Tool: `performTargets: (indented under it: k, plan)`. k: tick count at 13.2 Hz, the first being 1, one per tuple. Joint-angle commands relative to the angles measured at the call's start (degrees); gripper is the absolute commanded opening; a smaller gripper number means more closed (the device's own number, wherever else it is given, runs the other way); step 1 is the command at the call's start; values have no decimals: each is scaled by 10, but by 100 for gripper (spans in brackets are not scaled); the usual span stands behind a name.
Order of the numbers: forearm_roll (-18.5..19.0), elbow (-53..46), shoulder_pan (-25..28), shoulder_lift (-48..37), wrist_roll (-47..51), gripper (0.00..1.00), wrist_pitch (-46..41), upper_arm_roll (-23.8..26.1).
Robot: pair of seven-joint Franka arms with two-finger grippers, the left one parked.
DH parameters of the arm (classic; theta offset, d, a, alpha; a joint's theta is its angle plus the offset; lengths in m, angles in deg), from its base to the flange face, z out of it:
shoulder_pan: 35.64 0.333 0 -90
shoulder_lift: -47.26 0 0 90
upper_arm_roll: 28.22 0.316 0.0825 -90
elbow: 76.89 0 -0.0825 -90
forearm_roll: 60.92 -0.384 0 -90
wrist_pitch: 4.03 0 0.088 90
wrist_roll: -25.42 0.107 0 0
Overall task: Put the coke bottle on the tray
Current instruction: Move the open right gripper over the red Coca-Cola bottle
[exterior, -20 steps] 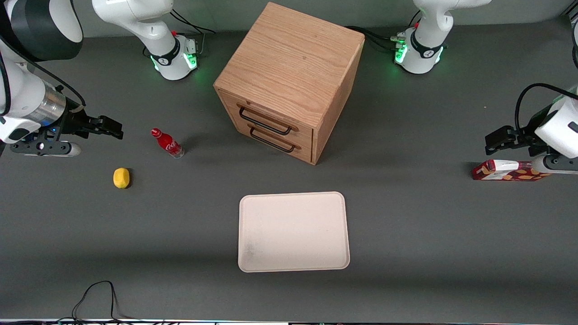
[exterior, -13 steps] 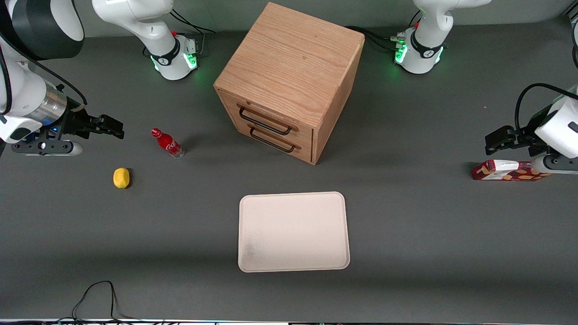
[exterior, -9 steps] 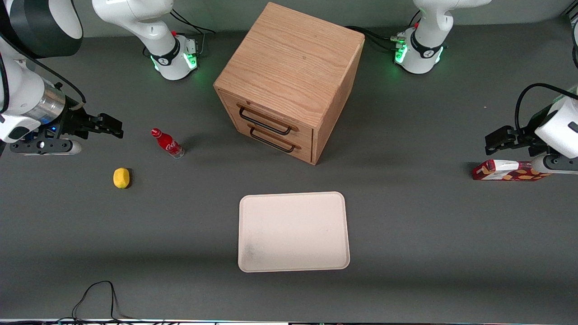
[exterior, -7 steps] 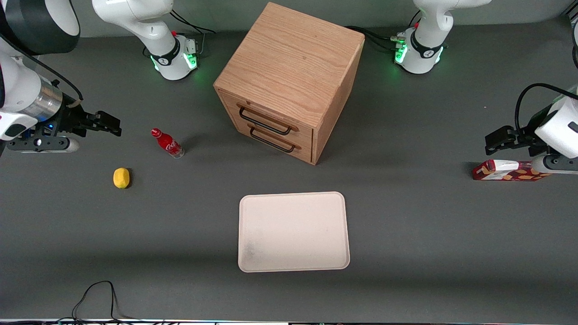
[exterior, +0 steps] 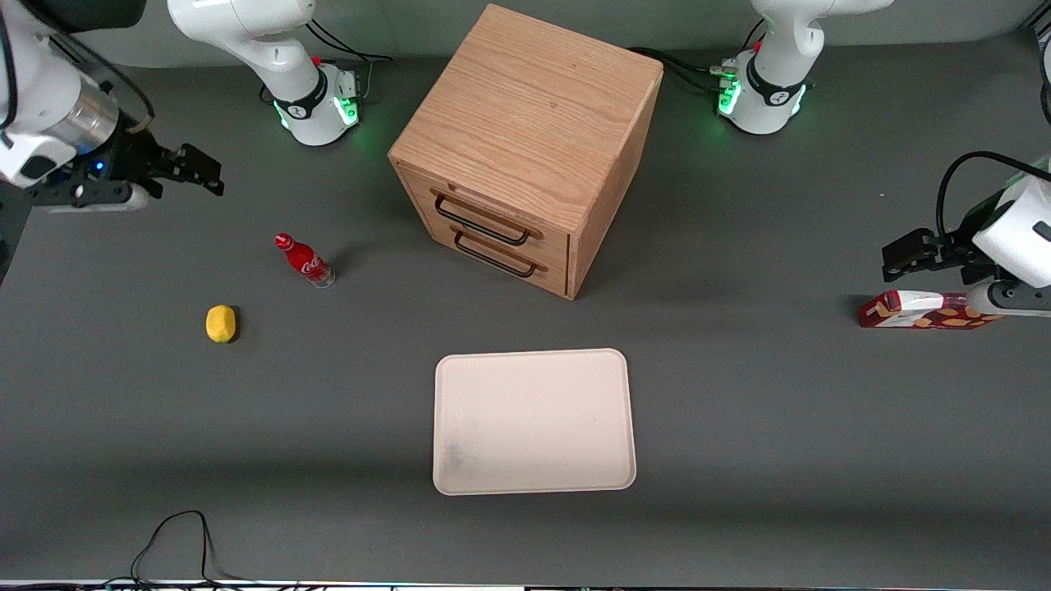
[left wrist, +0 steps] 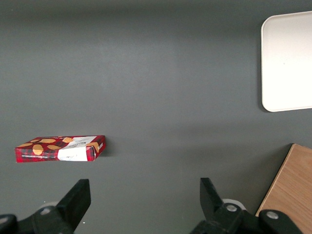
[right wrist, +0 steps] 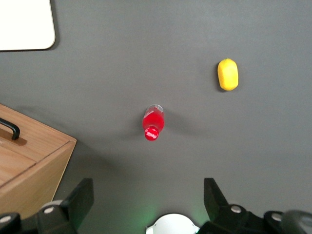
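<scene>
Coke bottle (exterior: 304, 261) handling comes last here, since it is among the smallest things on the desk (exterior: 739, 410). Largest is the wooden drawer cabinet (exterior: 525, 148), standing near the desk's edge farthest from the front camera. In front of its drawers, nearer the camera-side edge, lies the cream tray (exterior: 534, 423), bare. A red patterned carton (exterior: 928, 312) lies toward the parked arm's end. The gripper (exterior: 197, 168) hangs above the working arm's end of the desk, well apart from the bottle, its fingers (right wrist: 80, 202) spread wide with nothing between them. The bottle stands upright on the desk between cabinet and working arm's end, with a yellow lemon (exterior: 220, 323) near it, closer to the camera. It looks light, stiff and smooth, and likely tips easily on its narrow base; a grip across the labelled body below the red cap (right wrist: 151, 132) seems safest.
</scene>
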Motion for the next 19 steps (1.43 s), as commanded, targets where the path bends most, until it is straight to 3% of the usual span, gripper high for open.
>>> performTargets:
  k: [1,4,14,19]
  plan:
    - [-6,94,2,-71,-5,100,48,3]
    - [-6,113,2,-71,-5,100,66,3]
    - [-6,250,24,12,-6,100,330,3]
    - [-2,285,24,39,-13,100,391,3]
